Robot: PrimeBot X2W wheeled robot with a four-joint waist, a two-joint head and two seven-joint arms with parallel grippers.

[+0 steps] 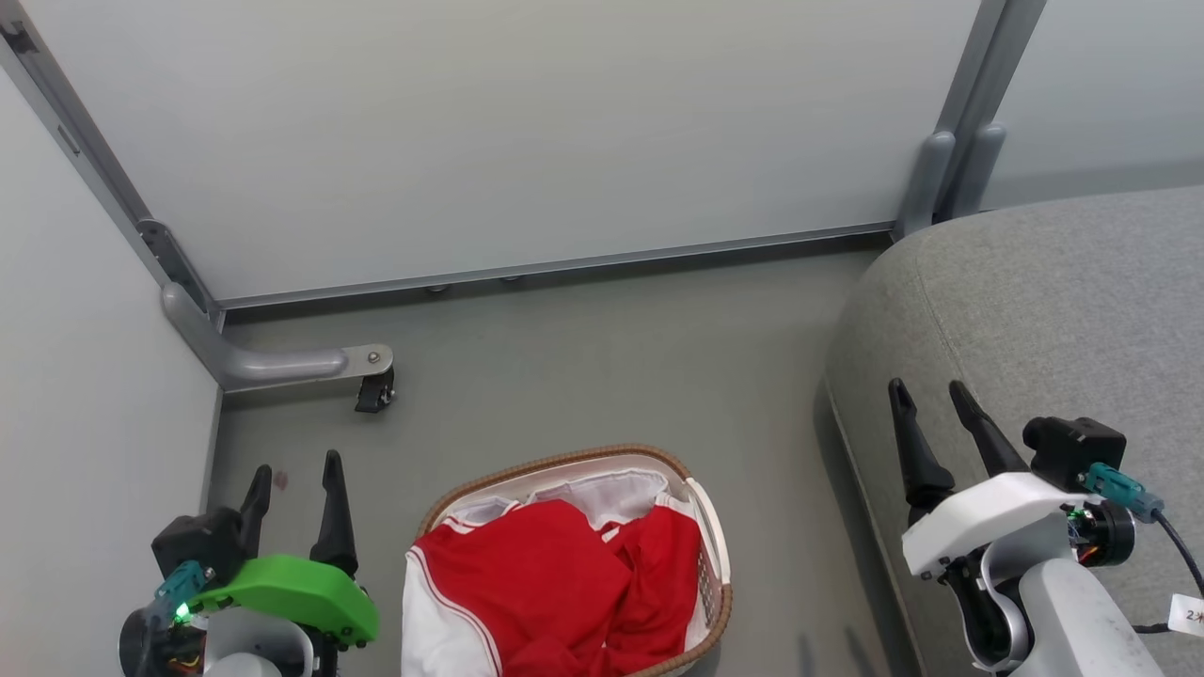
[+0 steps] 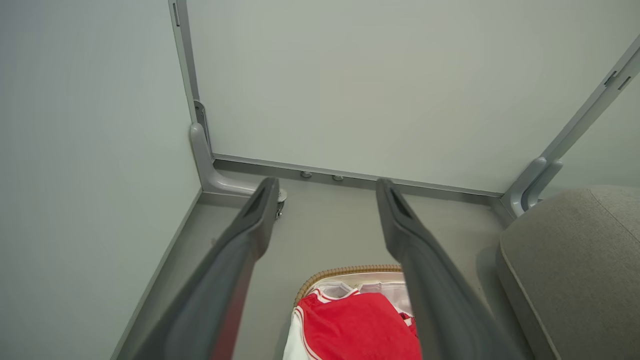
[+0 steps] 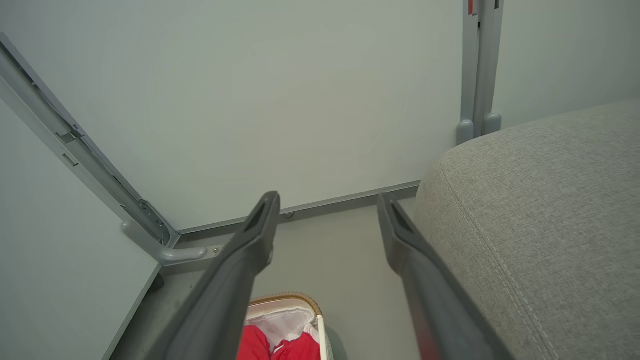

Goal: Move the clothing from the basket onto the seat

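Observation:
Red clothing (image 1: pixel 555 592) with white trim lies heaped in the white basket (image 1: pixel 707 527), whose brown woven rim and white liner show at the bottom centre of the head view. The grey seat (image 1: pixel 1035 310) fills the right side. My left gripper (image 1: pixel 295 465) hangs open to the left of the basket, above the floor. My right gripper (image 1: pixel 931 387) is open over the seat's front edge. The left wrist view looks down on the clothing (image 2: pixel 360 325), basket (image 2: pixel 345 271) and seat (image 2: pixel 575 260). In the right wrist view the seat (image 3: pixel 540 220) lies right of the basket (image 3: pixel 290 299) and clothing (image 3: pixel 295 349).
Pale partition panels on grey metal frames close the space at the back and left. A bracket foot with a black caster (image 1: pixel 374 390) juts onto the grey floor at the left corner. Open floor (image 1: pixel 602 367) lies between basket, panels and seat.

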